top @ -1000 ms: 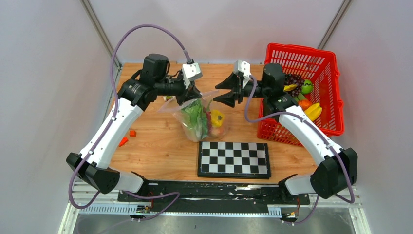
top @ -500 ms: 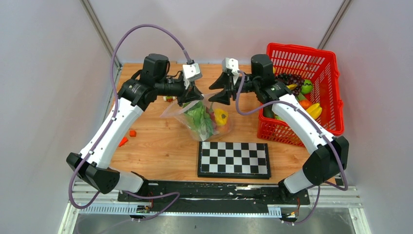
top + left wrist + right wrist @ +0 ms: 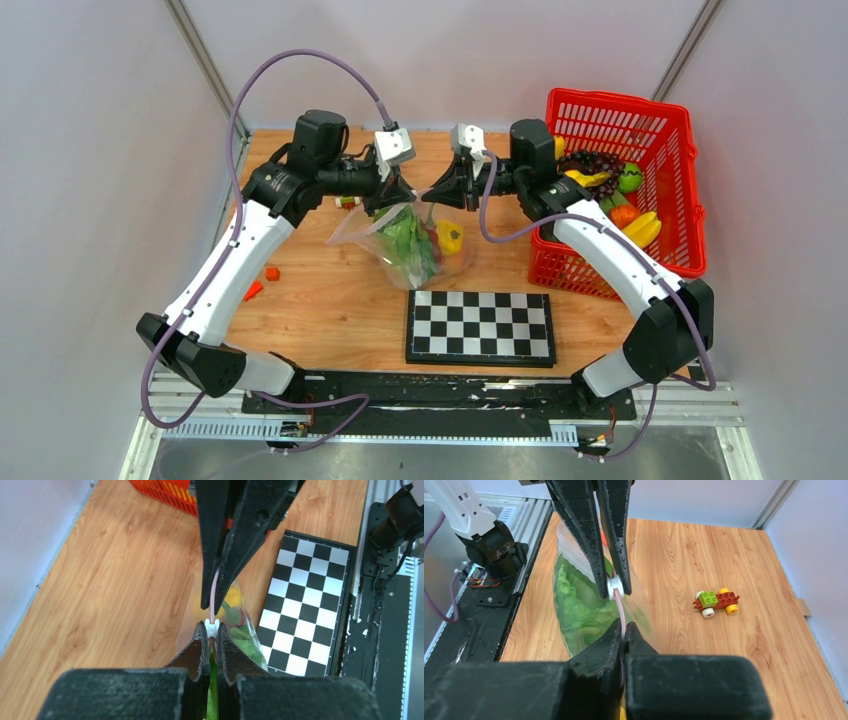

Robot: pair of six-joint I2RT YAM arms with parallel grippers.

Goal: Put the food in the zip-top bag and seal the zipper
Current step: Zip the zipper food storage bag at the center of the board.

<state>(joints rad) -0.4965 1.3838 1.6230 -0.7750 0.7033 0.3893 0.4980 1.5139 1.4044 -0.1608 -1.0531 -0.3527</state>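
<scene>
The zip-top bag (image 3: pixel 352 224) hangs between both grippers over the back middle of the table. Inside it is food: green lettuce (image 3: pixel 405 243) and a yellow piece (image 3: pixel 449 237). My left gripper (image 3: pixel 396 196) is shut on the white slider at one end of the pink zipper (image 3: pixel 214 597). My right gripper (image 3: pixel 438 196) is shut on the same strip a little further along. In the right wrist view the zipper (image 3: pixel 622 611) runs from my right gripper (image 3: pixel 624 625) up to the slider (image 3: pixel 615 587). In the left wrist view my left gripper (image 3: pixel 212 630) pinches the slider.
A red mesh basket (image 3: pixel 615 100) at the back right holds dark grapes (image 3: pixel 598 162) and other toy food. A chessboard (image 3: pixel 480 325) lies in front of the bag. A toy-brick car (image 3: pixel 716 601) sits to the back left of the bag. Small orange pieces (image 3: pixel 271 272) lie at the left.
My right gripper has moved left from beside the basket to the bag's top edge and closed on the pink zipper strip. The left gripper has kept its hold in place.
</scene>
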